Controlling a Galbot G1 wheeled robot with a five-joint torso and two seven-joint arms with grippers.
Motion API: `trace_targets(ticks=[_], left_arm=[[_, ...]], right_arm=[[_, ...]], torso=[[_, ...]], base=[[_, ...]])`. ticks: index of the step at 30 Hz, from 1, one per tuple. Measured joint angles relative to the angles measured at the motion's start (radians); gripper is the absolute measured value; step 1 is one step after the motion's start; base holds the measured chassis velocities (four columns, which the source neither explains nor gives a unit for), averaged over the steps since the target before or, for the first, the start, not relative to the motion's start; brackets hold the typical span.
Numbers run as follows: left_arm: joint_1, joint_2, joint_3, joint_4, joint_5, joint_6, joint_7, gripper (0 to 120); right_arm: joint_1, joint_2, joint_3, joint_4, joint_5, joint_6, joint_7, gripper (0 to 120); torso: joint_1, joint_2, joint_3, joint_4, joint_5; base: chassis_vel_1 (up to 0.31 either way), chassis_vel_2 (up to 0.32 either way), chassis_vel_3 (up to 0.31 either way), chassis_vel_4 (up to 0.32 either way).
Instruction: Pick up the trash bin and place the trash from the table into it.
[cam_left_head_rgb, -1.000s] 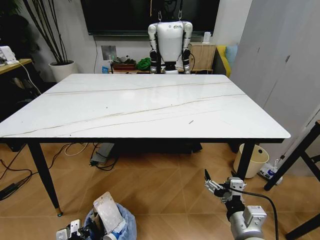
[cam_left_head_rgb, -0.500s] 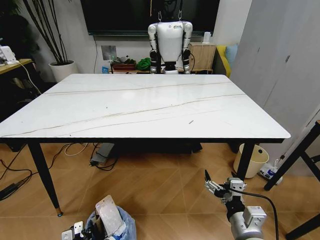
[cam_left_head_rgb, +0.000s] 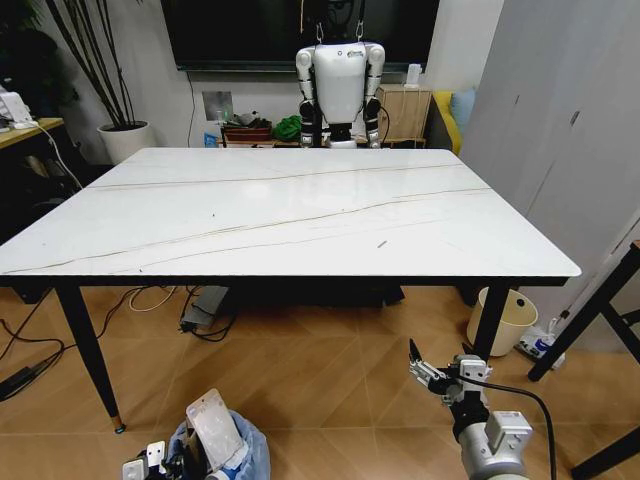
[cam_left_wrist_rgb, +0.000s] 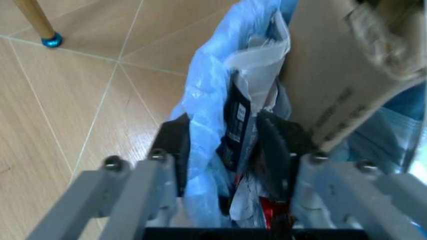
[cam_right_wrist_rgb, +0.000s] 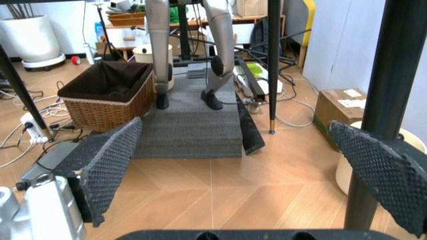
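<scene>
Marble-look white worktop with thin brown veins spans the middle of the head view, standing on black legs over a wooden floor. Its surface is bare apart from one tiny dark speck toward the right front.

Down at the lower left edge of the head view, the left end effector sits low by the floor, against the trash bin. That bin is small and round, lined with a crinkled light-blue bag, and it rests in front of the worktop near its front left leg. Trash pokes up out of it, with a pale flat piece of packaging tilted above the rim.

In the left wrist view, the left end effector has its dark pads parted over the blue bag at the bin's rim, with the plastic and some crumpled wrappers between them. Brown cardboard leans out of the bin just beyond the pads.

The right end effector hangs low at the lower right of the head view, in front of the worktop's front right leg and apart from the bin. In the right wrist view its two textured pads are spread wide with nothing between them.

A cream-white round bin stands on the floor behind that front right leg.
</scene>
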Motion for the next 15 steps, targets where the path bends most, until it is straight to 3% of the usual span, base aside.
trace_targets(ticks=[4, 6, 15], left_arm=[[0.023, 0.011, -0.006, -0.042, -0.004, 0.001, 0.008, 59], [0.028, 0.013, -0.009, -0.051, -0.004, 0.001, 0.010, 61], [0.079, 0.035, -0.050, -0.137, -0.004, -0.005, 0.032, 95]], right_arm=[[0.002, -0.001, 0.001, 0.000, 0.002, 0.000, 0.000, 100], [0.003, -0.001, 0.001, 0.000, 0.002, 0.001, 0.000, 100], [0.003, -0.001, 0.003, 0.001, 0.004, 0.002, 0.000, 100]], torso=[[0.000, 0.000, 0.000, -0.0001, 0.0001], [0.000, 0.000, 0.000, -0.0001, 0.0001], [0.000, 0.000, 0.000, 0.0000, 0.0001]], base=[[0.000, 0.000, 0.000, 0.000], [0.000, 0.000, 0.000, 0.000], [0.000, 0.000, 0.000, 0.000]])
